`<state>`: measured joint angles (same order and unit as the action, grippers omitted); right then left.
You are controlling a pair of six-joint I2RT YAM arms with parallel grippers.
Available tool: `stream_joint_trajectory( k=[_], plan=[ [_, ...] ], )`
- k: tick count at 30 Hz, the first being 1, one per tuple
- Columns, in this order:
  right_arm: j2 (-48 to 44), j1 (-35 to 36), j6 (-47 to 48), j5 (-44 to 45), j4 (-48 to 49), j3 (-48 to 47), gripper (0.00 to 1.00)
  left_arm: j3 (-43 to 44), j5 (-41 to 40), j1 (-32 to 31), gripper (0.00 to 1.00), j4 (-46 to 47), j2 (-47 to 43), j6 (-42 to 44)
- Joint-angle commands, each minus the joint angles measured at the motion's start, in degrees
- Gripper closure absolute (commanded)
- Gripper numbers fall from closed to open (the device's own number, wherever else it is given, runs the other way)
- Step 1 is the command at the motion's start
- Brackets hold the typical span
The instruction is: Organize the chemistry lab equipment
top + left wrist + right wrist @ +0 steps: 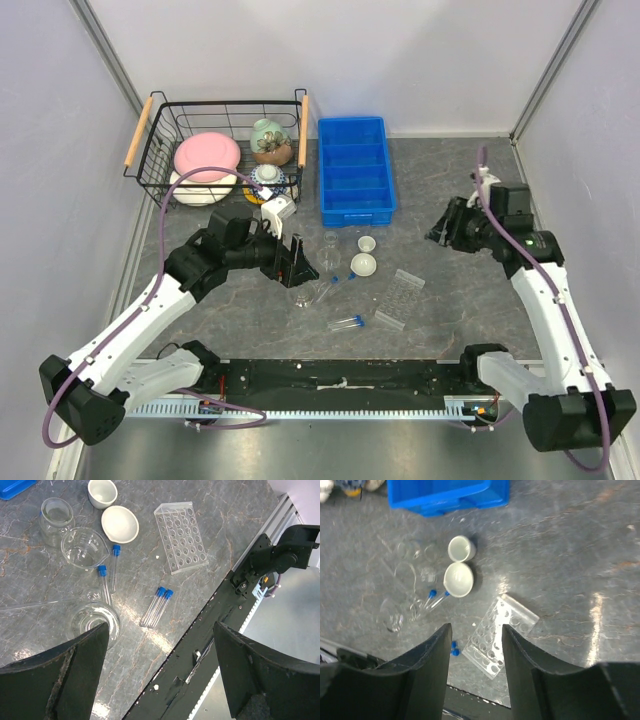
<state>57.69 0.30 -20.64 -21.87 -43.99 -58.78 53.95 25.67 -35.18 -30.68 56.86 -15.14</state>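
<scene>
Chemistry lab equipment was located loose on the table, grouped directly below and ahead of the left gripper. That gripper was set wide, with nothing between its fingers. One round glass flask was positioned just under the tip of one finger. A pair of blue-capped tubes was laid ahead of the gap, roughly centred, with the long axis oblique to the closing line and the caps pointed away from the gripper. Two further tubes, a beaker, a second flask, two white dishes and the clear tube rack were set farther ahead.

The right gripper was held partly open and empty, well apart from the group. The rack and dishes were seen past its fingertips, but the glassware was blurred in that view and probably could not be counted from it. The blue bin was sited beyond the group from both grippers.

The left arm was judged the nearer. For a tube pick, a wrist turn would be required so that the closing line crossed the tubes' long axis.
</scene>
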Motion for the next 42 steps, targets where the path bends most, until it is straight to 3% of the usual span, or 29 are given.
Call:
stream_joint_trajectory(
  k=[1, 10, 17, 26, 42],
  plan=[
    [1.3, 10.5, -0.2, 8.1, -3.7, -1.8, 0.48, 0.9, 0.2, -0.2, 0.09, 0.7, -0.3, 1.2],
    [6.9, 38.9, -8.6, 14.6, -2.1, 2.8, 0.5, 0.7, -2.0, -0.2, 0.09, -1.6, -2.2, 1.1],
    [9.5, 52.9, -17.1, 19.8, 1.0, 7.8, 0.51, -0.4, -2.4, -0.2, 0.09, -2.4, -4.8, 0.6],
    [10.2, 58.1, -23.8, 24.1, 4.0, 15.3, 0.52, -0.7, -1.9, -0.2, 0.09, -2.9, -5.5, 0.9],
    [13.4, 57.6, -29.4, 35.3, 4.4, 22.2, 0.52, -0.8, -2.2, -0.2, 0.09, -2.8, -4.2, 1.5]
  ],
)
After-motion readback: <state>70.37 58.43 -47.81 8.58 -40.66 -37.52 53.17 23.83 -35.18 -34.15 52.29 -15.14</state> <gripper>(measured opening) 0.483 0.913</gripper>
